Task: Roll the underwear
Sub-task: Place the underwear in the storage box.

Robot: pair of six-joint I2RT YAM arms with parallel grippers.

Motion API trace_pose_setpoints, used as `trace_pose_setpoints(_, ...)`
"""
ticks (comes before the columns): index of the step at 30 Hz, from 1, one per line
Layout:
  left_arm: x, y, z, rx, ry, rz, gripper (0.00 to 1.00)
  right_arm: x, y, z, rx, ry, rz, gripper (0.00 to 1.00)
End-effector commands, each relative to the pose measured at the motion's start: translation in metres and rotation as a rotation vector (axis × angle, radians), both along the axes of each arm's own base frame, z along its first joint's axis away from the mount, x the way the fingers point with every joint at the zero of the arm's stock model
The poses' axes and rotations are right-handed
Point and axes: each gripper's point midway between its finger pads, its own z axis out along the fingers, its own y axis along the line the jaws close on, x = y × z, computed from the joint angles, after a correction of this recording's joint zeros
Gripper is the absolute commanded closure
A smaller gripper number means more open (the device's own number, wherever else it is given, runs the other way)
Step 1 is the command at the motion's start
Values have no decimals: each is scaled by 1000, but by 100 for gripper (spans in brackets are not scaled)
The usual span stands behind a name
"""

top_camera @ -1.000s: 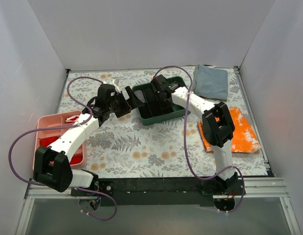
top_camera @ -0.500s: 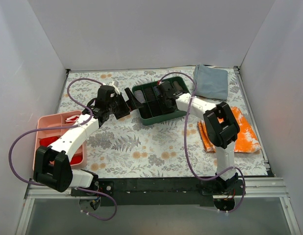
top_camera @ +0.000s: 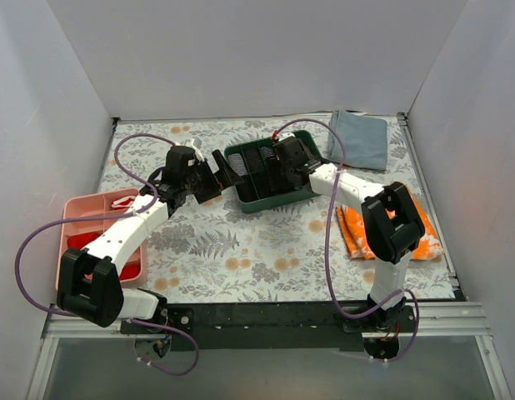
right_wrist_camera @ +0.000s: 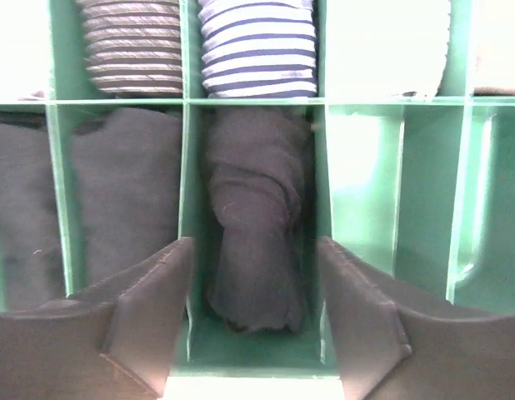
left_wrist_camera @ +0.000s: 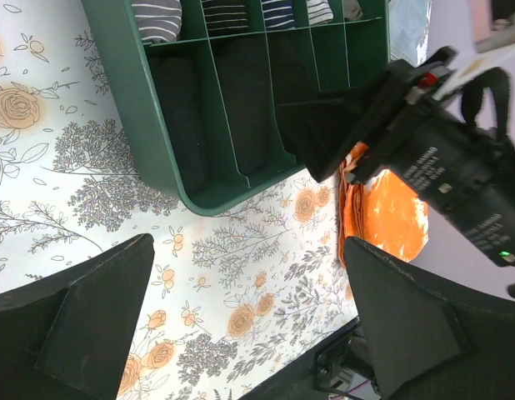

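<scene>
The underwear [right_wrist_camera: 253,208] is a dark rolled bundle lying in one narrow compartment of the green divided tray [right_wrist_camera: 187,150], below a blue-striped roll [right_wrist_camera: 257,46]. My right gripper [right_wrist_camera: 253,250] hangs just above it, open, its fingers [right_wrist_camera: 149,292] astride the compartment walls and clear of the fabric. In the top view the right gripper [top_camera: 281,169] is over the tray [top_camera: 266,205]. My left gripper [top_camera: 223,165] hovers at the tray's left side, open and empty, above the floral table [left_wrist_camera: 241,325].
Two more dark rolls [right_wrist_camera: 124,192] fill the compartments to the left; striped and white rolls sit in the far row. An orange-and-white cloth [top_camera: 412,233] and a grey-blue folded cloth [top_camera: 359,138] lie at the right. A pink tray [top_camera: 81,206] stands at the left.
My right gripper's jaws have spread apart and let go of the underwear roll, which stays in its compartment. The right arm's elbow has swung rightwards. The left arm barely moved.
</scene>
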Motion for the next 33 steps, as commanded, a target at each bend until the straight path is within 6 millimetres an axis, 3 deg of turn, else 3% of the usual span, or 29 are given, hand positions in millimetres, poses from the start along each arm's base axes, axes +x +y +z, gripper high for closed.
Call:
trace_pose_setpoints(1,-3,1,4,-10,-12,-6,2,-3,1,29,14,-35,37,22)
trace_pose_setpoints(6,-5,2,2,-8,-10,-8,2,1,-2,62,32,-97,18,23)
trace_pose_setpoints(9,-5,2,3,-10,-11,-8,2,4,-1,71,55,-111,21,39)
trace_pose_setpoints(10,-5,2,3,-10,-11,-8,2,6,-1,73,61,-114,21,53)
trace_pose_setpoints(13,-5,2,4,-11,-14,-8,2,8,-1,68,62,-99,20,76)
trace_pose_setpoints(15,-5,2,4,-11,-14,-8,2,9,0,63,67,-88,26,82)
trace_pose_setpoints(22,-5,2,-1,-6,1,-5,2,9,0,41,56,-38,37,90)
trace_pose_setpoints(33,-5,2,-10,6,18,-9,2,-13,-5,8,44,58,55,93)
